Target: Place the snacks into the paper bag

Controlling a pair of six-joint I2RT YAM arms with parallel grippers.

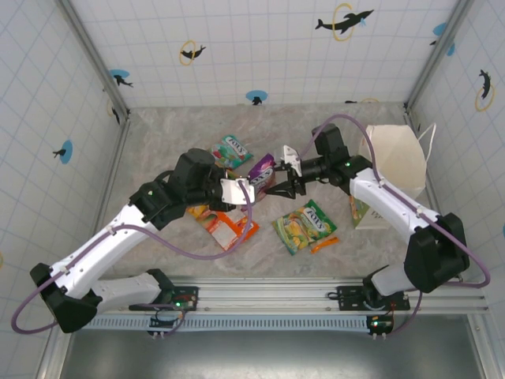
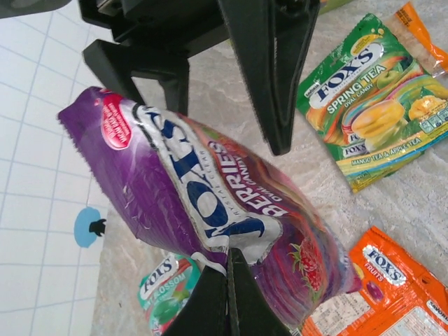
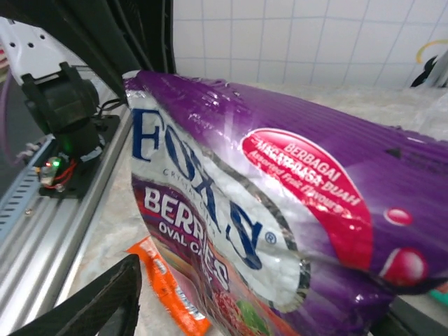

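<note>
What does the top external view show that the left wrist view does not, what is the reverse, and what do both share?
Top external: the tall cream-white paper bag, at the far right. Left wrist: readable print, BERRIES on the glossy purple foil packet and SPRING TEA on the flat green foil packet. Both: that purple packet pinched in the left gripper.

"FOX'S", "BERRIES" and "OVAL CANDY" are printed on the purple packet (image 3: 280, 210), with "BERBAGAI RASA BUAH" in smaller letters. "FOX'S SPRING TEA OVAL CANDY" and "MANGO TEA & APPLE TEA" can be read on the green packet (image 2: 371, 105). The orange packet (image 2: 385, 280) is marked "FOX'S FRUITS", the teal packet (image 2: 164, 290) "FOX'S" and "BLOSSOM".
</note>
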